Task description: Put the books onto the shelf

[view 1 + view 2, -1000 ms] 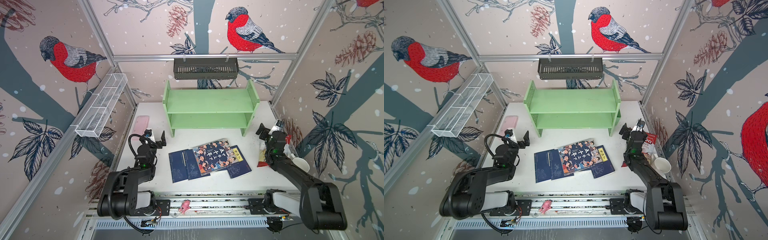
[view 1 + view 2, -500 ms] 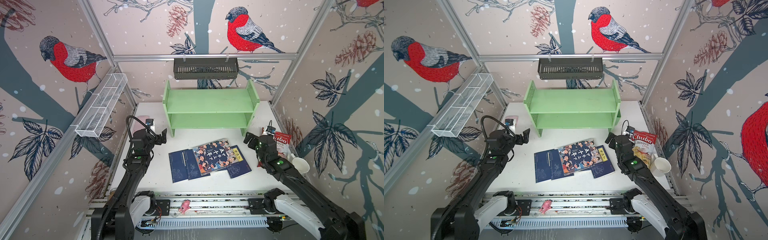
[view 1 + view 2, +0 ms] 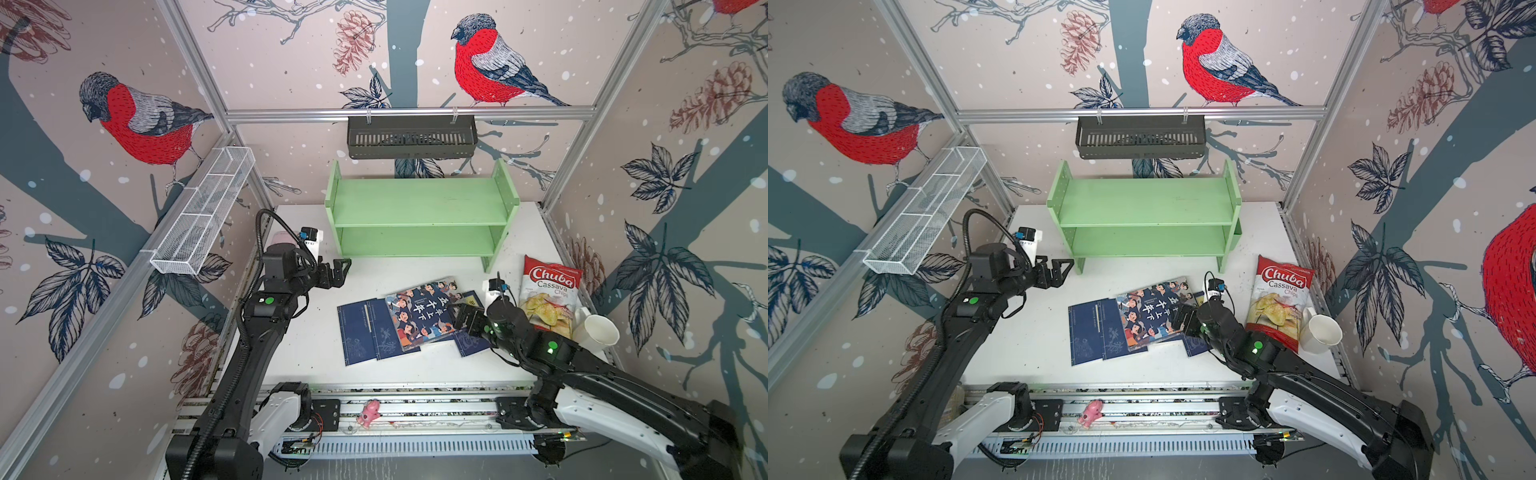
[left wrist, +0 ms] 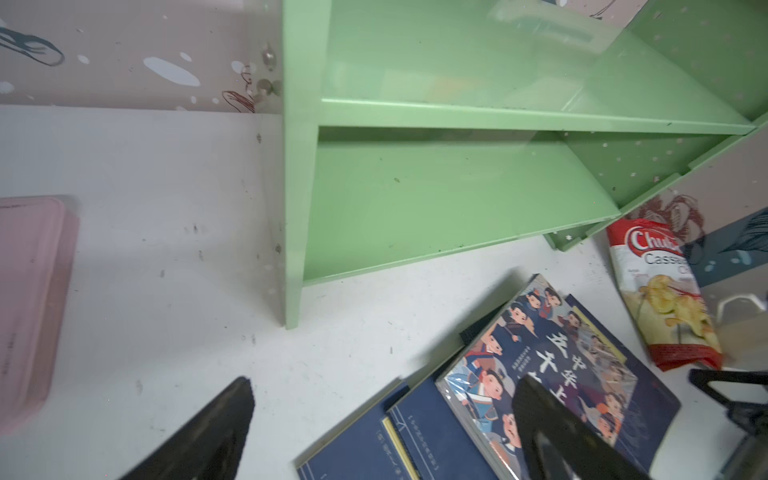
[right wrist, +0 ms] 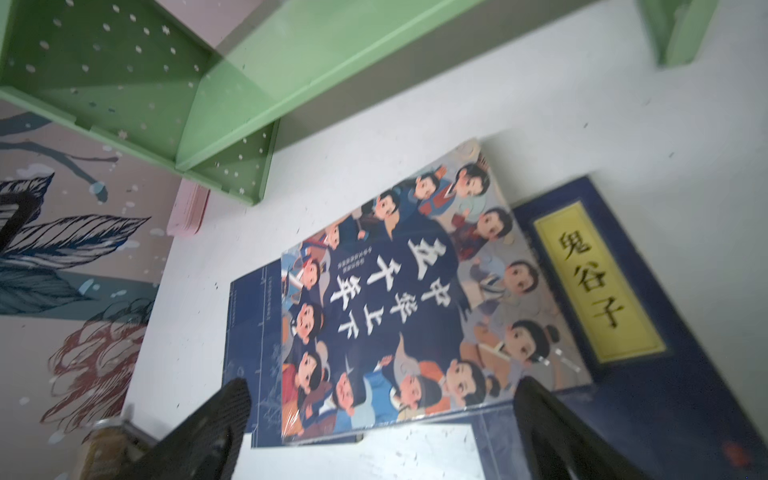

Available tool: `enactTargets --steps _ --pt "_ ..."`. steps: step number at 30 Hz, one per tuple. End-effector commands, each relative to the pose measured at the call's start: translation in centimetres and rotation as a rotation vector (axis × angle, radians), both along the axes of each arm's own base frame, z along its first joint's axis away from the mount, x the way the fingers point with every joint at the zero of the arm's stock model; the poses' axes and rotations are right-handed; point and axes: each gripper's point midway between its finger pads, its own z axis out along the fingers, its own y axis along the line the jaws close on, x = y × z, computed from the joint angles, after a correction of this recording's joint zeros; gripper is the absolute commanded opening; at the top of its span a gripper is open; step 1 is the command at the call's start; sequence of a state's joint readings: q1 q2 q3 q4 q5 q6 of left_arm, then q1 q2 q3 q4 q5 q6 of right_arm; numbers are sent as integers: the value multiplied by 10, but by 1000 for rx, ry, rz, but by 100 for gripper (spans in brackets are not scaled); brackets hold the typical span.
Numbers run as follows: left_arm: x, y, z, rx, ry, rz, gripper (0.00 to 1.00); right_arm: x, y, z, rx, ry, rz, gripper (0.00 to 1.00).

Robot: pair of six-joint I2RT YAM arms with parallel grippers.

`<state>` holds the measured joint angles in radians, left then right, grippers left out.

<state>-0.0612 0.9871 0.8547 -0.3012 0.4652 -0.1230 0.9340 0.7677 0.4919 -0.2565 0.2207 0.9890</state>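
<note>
White table (image 3: pixel 307 345) carries the green two-tier shelf (image 3: pixel 419 208) at the back. The books (image 3: pixel 361 332) lie flat on the table in an overlapping fan in front of it, not on the shelf, with the cartoon-cover book (image 3: pixel 419 316) on top of the navy ones. Left gripper (image 3: pixel 343 272) hangs near the shelf's left leg with jaws wide apart and holding nothing, right gripper (image 3: pixel 459 316) sits at the cartoon book's right edge with jaws spread and gripping nothing, contact unclear, and a chips bag (image 3: pixel 548 299) and white cup (image 3: pixel 600 330) are off to the right.
</note>
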Motion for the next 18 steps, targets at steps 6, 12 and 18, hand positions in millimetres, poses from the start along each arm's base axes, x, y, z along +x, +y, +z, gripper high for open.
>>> enactTargets --steps 6,12,18 --pt "-13 -35 -12 -197 138 -124 96 -37 28 -22 189 151 48 98" --pt "-15 -44 -29 -212 169 -176 93 -38 24 -39 259 200 -22 93" --pt "-12 -55 -31 -199 149 -209 93 -34 21 -47 343 215 -84 93"
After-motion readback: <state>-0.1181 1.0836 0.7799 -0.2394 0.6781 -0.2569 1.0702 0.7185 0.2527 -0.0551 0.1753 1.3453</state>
